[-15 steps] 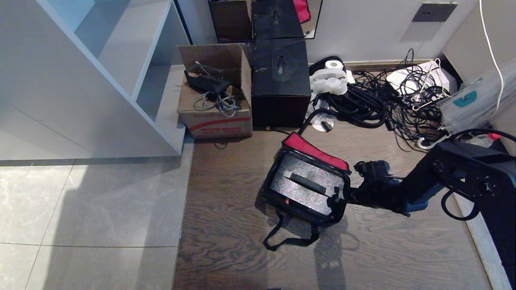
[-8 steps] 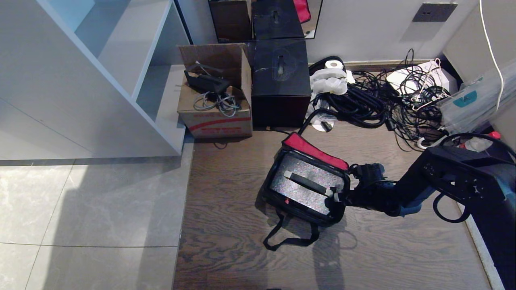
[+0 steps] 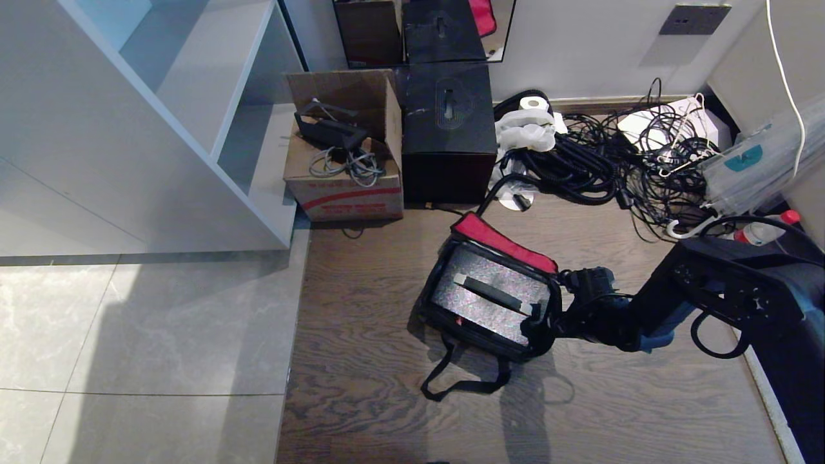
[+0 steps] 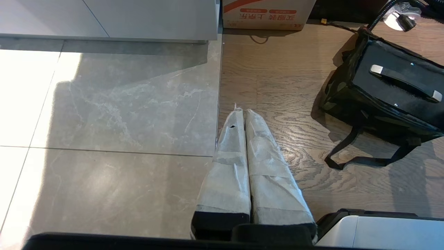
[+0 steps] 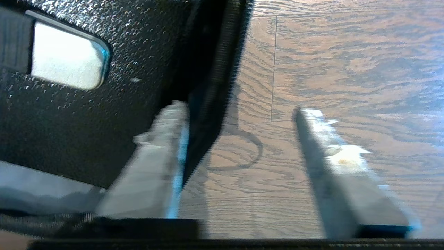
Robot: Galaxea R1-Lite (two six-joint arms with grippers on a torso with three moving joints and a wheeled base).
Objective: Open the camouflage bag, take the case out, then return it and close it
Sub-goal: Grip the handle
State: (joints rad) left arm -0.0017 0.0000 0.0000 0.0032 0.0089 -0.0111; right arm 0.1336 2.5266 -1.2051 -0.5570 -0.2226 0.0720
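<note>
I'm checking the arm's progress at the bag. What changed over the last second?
The right gripper edged in toward the bag, one finger now inside its side wall, the other outside, jaws still apart. The bag, the case inside it and the left gripper stayed put.

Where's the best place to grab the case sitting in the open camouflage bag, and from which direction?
Probably by the bar handle across the top of the case, coming straight down from above. The camouflage bag walls wrap its sides, and the lid is folded back, so only the top with the raised handle is exposed.
</note>
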